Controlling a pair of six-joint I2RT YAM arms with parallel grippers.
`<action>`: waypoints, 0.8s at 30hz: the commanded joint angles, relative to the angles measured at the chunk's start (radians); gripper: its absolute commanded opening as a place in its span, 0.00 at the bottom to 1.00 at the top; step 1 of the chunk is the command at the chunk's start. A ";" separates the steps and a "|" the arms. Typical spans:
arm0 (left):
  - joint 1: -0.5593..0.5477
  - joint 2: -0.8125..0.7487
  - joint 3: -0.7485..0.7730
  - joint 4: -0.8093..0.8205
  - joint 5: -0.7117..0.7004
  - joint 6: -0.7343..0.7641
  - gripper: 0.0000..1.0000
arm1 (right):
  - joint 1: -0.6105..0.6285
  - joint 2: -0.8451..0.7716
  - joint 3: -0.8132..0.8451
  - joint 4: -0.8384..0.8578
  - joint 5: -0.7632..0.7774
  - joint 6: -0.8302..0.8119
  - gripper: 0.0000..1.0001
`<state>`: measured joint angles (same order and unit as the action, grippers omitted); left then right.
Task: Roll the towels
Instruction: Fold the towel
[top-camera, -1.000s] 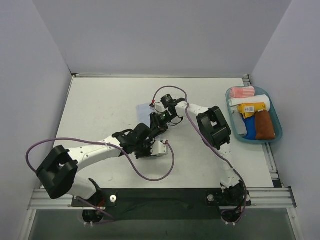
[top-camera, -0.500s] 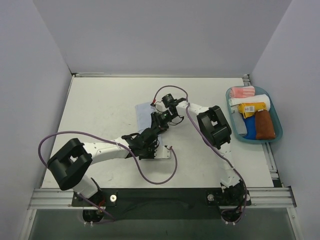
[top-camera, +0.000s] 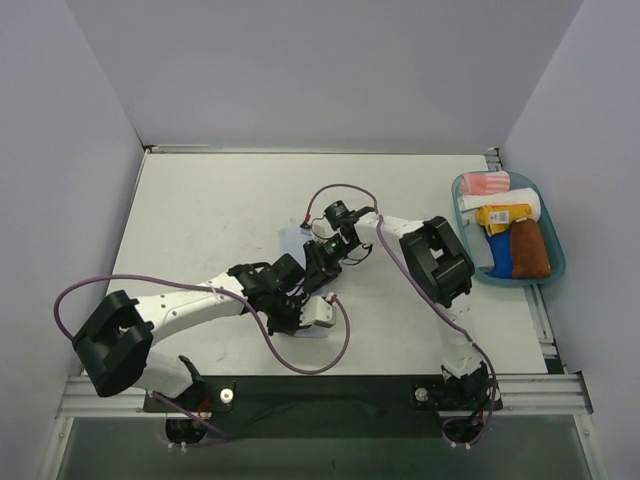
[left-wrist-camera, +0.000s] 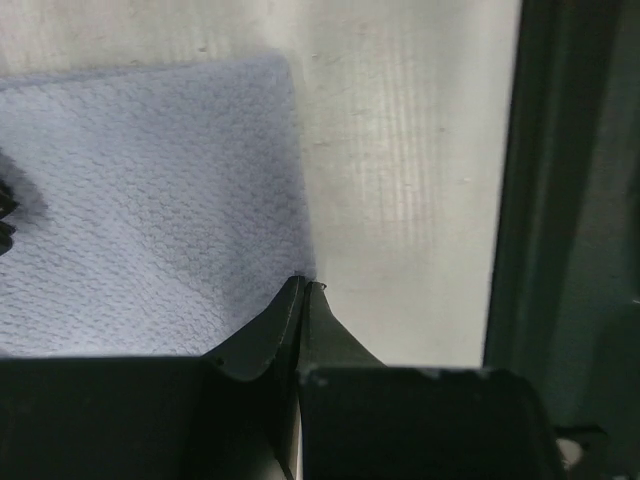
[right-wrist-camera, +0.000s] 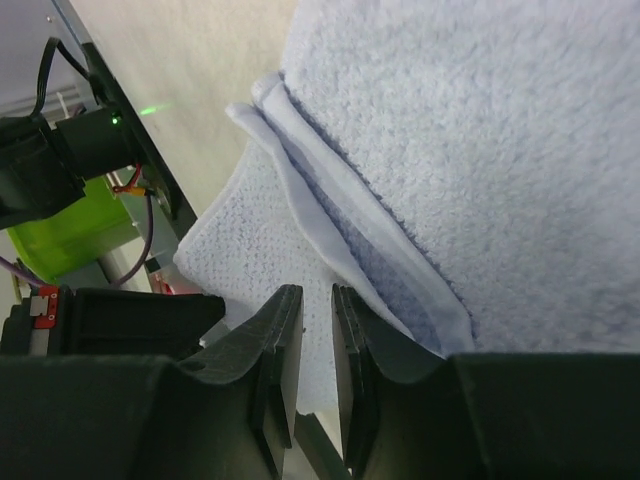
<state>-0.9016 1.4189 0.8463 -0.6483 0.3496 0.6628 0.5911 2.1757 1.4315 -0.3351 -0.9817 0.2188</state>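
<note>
The surface (top-camera: 200, 220) carries the pale-blue towel (top-camera: 291, 240) directly beneath both tools. The rust-brown towel (top-camera: 530, 250) lies in the tray (top-camera: 561, 255), well off beyond the right tool. The right tool (right-wrist-camera: 312, 295) stands narrowly spread over the pale towel's folded edge, with no cloth clearly between its fingers. The left tool (left-wrist-camera: 305, 290) is pressed together right at the towel's corner edge. The risk is that this pinch caught only a few threads or none, so a lift would drop the corner and skew the roll.

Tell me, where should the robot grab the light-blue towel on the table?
Pinch the light-blue towel at its thin edge near a corner, coming in low from the table beside it. It lies flat, so only the rim offers something to squeeze.
</note>
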 joint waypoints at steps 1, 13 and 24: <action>-0.002 -0.040 0.051 -0.111 0.146 -0.054 0.00 | 0.001 -0.114 0.015 -0.045 0.015 -0.052 0.21; 0.130 0.037 0.183 -0.142 0.242 -0.074 0.00 | 0.003 -0.031 0.104 -0.077 0.094 -0.094 0.22; 0.317 0.232 0.356 -0.119 0.279 -0.061 0.00 | 0.004 0.045 0.102 -0.105 0.071 -0.128 0.22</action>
<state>-0.6109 1.6131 1.1355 -0.7811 0.5797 0.5911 0.5945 2.2234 1.5211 -0.3897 -0.9291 0.1242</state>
